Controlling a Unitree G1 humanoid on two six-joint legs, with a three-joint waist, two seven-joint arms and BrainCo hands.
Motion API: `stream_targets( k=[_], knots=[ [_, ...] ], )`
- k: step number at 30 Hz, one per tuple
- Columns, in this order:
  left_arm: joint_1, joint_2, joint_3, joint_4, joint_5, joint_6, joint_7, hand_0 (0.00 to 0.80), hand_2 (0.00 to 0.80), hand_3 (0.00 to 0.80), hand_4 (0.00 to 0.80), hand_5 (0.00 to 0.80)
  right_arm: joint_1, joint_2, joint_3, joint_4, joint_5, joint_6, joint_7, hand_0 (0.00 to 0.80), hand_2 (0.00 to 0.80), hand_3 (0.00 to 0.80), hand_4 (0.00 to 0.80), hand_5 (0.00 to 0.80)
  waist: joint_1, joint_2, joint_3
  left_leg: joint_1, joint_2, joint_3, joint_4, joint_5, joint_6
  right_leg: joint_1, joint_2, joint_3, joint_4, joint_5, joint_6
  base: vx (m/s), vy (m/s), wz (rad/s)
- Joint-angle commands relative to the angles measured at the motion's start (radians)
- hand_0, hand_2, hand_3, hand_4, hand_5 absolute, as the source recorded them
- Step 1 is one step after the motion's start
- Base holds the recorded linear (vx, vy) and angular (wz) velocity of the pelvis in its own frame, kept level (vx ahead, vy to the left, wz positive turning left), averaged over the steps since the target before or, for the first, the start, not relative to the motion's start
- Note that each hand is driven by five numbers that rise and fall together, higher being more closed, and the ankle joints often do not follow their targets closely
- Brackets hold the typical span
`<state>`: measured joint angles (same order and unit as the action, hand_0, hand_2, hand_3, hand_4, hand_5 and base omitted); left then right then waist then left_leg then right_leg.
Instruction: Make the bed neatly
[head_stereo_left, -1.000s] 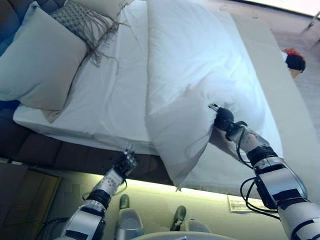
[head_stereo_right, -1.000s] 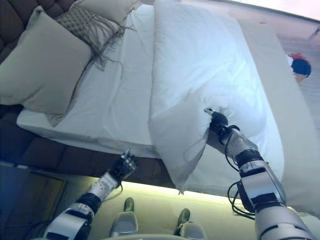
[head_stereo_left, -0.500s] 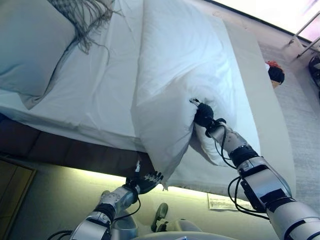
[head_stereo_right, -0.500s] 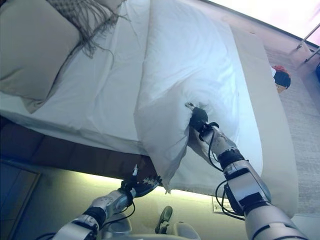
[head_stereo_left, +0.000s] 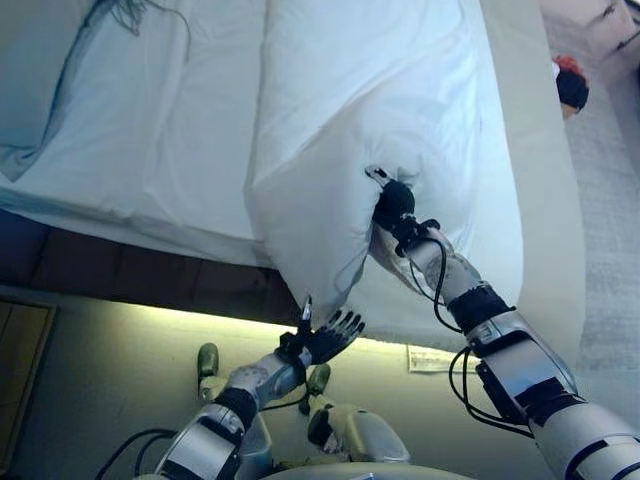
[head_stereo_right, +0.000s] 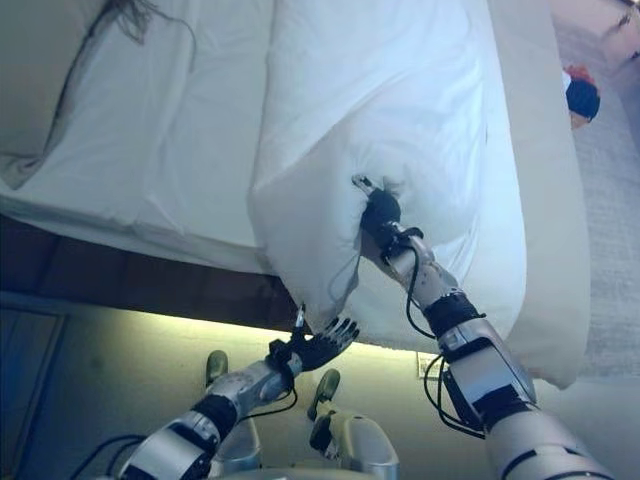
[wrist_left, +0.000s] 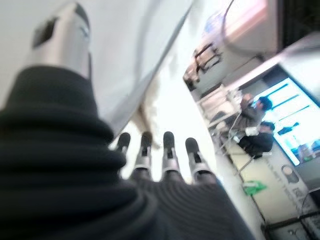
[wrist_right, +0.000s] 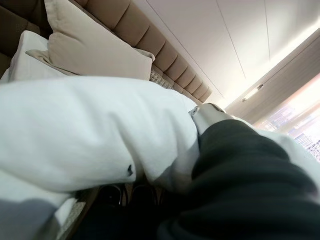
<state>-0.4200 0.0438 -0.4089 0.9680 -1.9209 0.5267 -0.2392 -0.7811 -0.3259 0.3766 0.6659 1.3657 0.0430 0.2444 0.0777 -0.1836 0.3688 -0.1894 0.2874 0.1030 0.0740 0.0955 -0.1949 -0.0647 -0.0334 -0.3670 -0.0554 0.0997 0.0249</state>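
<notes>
A thick white duvet (head_stereo_left: 370, 90) lies across the bed over a white sheet (head_stereo_left: 170, 130), and its near corner hangs over the bed's side. My right hand (head_stereo_left: 393, 205) is sunk in a puckered fold of the duvet near that side and is shut on the cloth. In the right wrist view the duvet (wrist_right: 90, 130) bunches over the hand and hides its fingers. My left hand (head_stereo_left: 335, 330) is open with its fingers spread, low beside the bed, just under the hanging corner. The left wrist view shows its straight fingers (wrist_left: 170, 150) with the duvet's edge (wrist_left: 150, 75) past them.
A beige pillow (head_stereo_right: 35, 70) and a fringed throw (head_stereo_left: 130, 10) lie at the head end. The dark bed base (head_stereo_left: 130, 275) runs below the sheet. A beige cover (head_stereo_left: 545, 200) edges the foot end. A red and dark object (head_stereo_left: 570, 85) and a paper (head_stereo_left: 430, 358) lie on the floor.
The camera has shifted towards the foot end. My left hand has moved from the bed's side to under the duvet's hanging corner. My right hand still holds the duvet.
</notes>
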Motion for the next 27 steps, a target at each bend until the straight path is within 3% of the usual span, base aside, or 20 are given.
stream_targets(
  k=[1,2,9,17,27],
  knots=[
    [-0.07,-0.132,-0.09,-0.022,-0.051,-0.013,-0.065,0.0,0.0,0.0,0.0,0.0,-0.122,0.014,0.0,-0.213,0.074,-0.075,0.097,0.8,0.8,0.8,0.8,0.8,-0.007,-0.027,-0.009,-0.05,0.03,-0.003,0.058,-0.046,0.014,-0.042,-0.111,0.038,0.135,-0.071,0.104,0.035,-0.056,-0.01],
    [-0.082,-0.139,-0.092,-0.024,-0.051,-0.026,-0.074,0.0,0.0,0.0,0.0,0.0,-0.12,0.017,0.002,-0.23,0.076,-0.078,0.101,0.8,0.8,0.8,0.8,0.8,-0.016,-0.029,-0.008,-0.046,0.037,-0.008,0.062,-0.07,0.005,-0.041,-0.103,0.049,0.141,-0.09,0.111,0.034,-0.048,-0.06],
    [-0.157,-0.158,-0.067,-0.045,-0.051,-0.143,-0.146,0.0,0.0,0.0,0.0,0.0,-0.079,0.039,0.0,-0.362,0.04,-0.07,0.102,0.8,0.8,0.8,0.8,0.8,-0.062,-0.051,0.02,-0.089,0.053,0.001,0.107,-0.08,0.001,-0.091,-0.084,0.071,0.177,-0.101,0.105,-0.036,-0.01,-0.09],
    [-0.296,-0.109,0.108,-0.012,-0.051,-0.231,-0.257,0.0,0.0,0.0,0.0,0.0,-0.035,0.034,-0.041,-0.473,-0.012,0.015,0.125,0.8,0.8,0.8,0.8,0.8,-0.117,-0.04,0.033,-0.124,0.057,0.008,0.135,-0.078,-0.008,-0.149,-0.086,0.097,0.226,-0.128,0.094,-0.036,0.083,-0.09],
    [-0.365,-0.017,0.301,-0.03,-0.051,-0.339,-0.375,0.0,0.0,0.0,0.0,0.0,0.057,0.02,-0.072,-0.607,-0.035,0.051,0.134,0.8,0.8,0.8,0.8,0.8,-0.112,-0.058,0.041,-0.138,0.051,-0.009,0.124,-0.084,-0.009,-0.167,-0.09,0.073,0.25,-0.156,0.089,-0.01,0.023,0.01]
  ],
)
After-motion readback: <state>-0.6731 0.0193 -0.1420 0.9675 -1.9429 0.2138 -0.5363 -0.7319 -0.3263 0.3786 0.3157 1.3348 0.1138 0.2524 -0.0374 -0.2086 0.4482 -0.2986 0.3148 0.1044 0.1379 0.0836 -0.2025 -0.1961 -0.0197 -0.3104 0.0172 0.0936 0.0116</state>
